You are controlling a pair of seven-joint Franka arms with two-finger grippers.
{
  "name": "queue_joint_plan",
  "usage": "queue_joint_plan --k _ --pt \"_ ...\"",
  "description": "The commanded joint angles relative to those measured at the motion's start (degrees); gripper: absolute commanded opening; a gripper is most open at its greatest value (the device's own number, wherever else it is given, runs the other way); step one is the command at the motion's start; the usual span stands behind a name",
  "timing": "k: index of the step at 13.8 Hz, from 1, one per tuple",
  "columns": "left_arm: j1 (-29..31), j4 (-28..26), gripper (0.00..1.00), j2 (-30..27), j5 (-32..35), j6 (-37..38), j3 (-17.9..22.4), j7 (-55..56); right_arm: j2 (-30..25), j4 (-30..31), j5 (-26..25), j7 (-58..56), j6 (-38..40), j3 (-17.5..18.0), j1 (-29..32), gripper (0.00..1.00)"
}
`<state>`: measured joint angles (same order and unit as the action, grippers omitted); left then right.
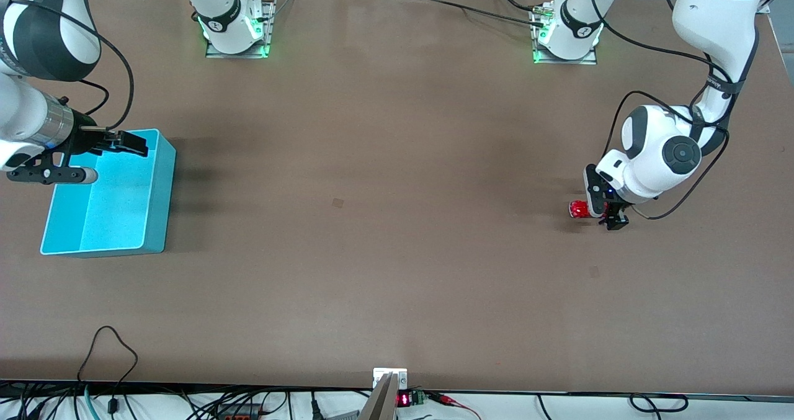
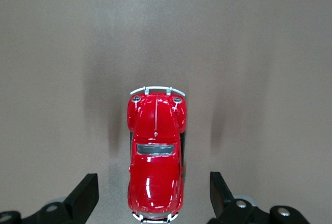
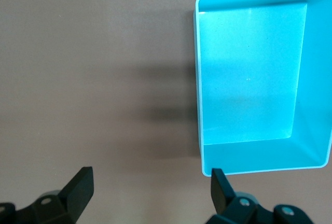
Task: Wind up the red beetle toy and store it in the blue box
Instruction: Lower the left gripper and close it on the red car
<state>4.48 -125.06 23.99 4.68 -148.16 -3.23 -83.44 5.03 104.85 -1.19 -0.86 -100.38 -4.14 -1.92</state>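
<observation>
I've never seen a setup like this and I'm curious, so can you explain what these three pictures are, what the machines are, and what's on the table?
These are two robot arms bolted to a brown table, each ending in a two-fingered pincer. The wide picture comes from a high camera facing the arms. The other two come from small cameras on each arm's wrist, looking down past its pincer.

Two things lie on the table. The red beetle toy, a tiny car, sits toward the left arm's end. The left pincer is open, one finger on each side of the car, not gripping it. The blue box, with nothing in it, stands toward the right arm's end. The right pincer hangs open by the box's edge. Nothing is held.
</observation>
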Motion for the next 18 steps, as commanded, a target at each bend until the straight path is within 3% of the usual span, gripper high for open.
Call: queue_joint_plan --k 1,10,12,13,17,18 --pt "0.5 -0.4 0.92 0.0 1.0 -0.6 -0.4 -0.8 -1.1 1.1 0.9 -0.5 0.1 0.2 0.2 1.00" --pt "0.5 -0.9 0.80 0.5 1.0 -1.8 -0.5 -0.9 -1.0 1.1 1.0 -0.5 0.6 0.3 0.2 1.00" --pt "0.5 -0.9 0.67 0.5 1.0 -1.8 -0.6 -0.9 -1.0 1.1 1.0 -0.5 0.7 0.3 0.2 1.00" --pt "0.5 -0.9 0.65 0.5 1.0 -1.8 -0.6 -0.9 -0.9 1.1 1.0 -0.5 0.7 0.3 0.2 1.00" --pt "0.5 -0.9 0.44 0.6 1.0 -1.8 -0.6 -0.9 -0.9 1.0 1.0 -0.5 1.0 0.3 0.2 1.00" --pt "0.5 -0.9 0.43 0.6 1.0 -1.7 -0.6 -0.9 -0.9 1.0 1.0 -0.5 1.0 0.3 0.2 1.00"
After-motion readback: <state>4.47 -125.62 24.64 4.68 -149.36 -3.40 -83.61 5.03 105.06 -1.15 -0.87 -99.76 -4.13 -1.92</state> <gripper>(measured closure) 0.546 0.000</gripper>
